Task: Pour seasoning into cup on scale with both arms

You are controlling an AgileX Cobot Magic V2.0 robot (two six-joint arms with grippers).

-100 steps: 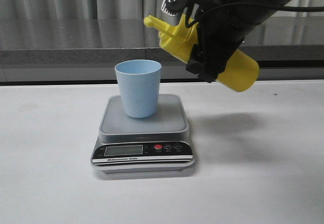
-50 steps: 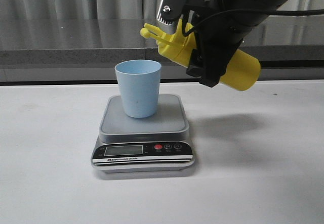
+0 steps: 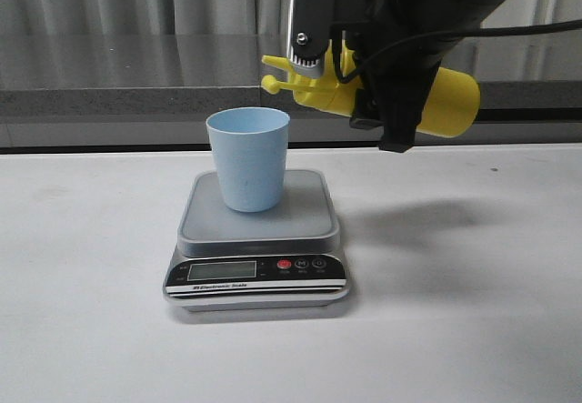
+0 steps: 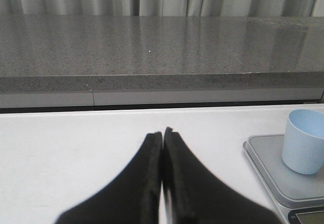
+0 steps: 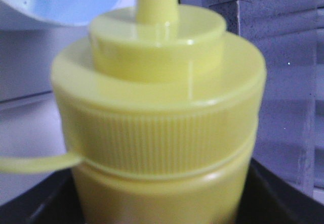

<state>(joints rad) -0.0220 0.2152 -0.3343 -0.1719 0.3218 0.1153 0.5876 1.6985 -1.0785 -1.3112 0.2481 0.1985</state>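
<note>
My right gripper (image 3: 386, 103) is shut on the yellow seasoning bottle (image 3: 450, 103) and holds it almost level in the air. Its nozzle (image 3: 271, 62) points left, above the right side of the light blue cup's (image 3: 247, 159) rim, with the tethered cap hanging just under it. The cup stands upright on the grey scale (image 3: 300, 221). In the right wrist view the bottle (image 5: 157, 107) fills the frame between the black fingers (image 5: 276, 196), with the cup rim (image 5: 66, 1) beyond the nozzle. My left gripper (image 4: 163, 133) is shut and empty, high over the table left of the scale (image 4: 268, 163) and cup (image 4: 304, 140).
A grey stone ledge (image 3: 118, 85) with curtains behind it runs along the back of the white table (image 3: 473, 312). The scale's black panel (image 3: 255, 271) with display and red button faces the front edge.
The right gripper has rotated the bottle from a steep slant to nearly level; its base rose and the nozzle dropped slightly toward the cup. The cup and scale have not moved.
</note>
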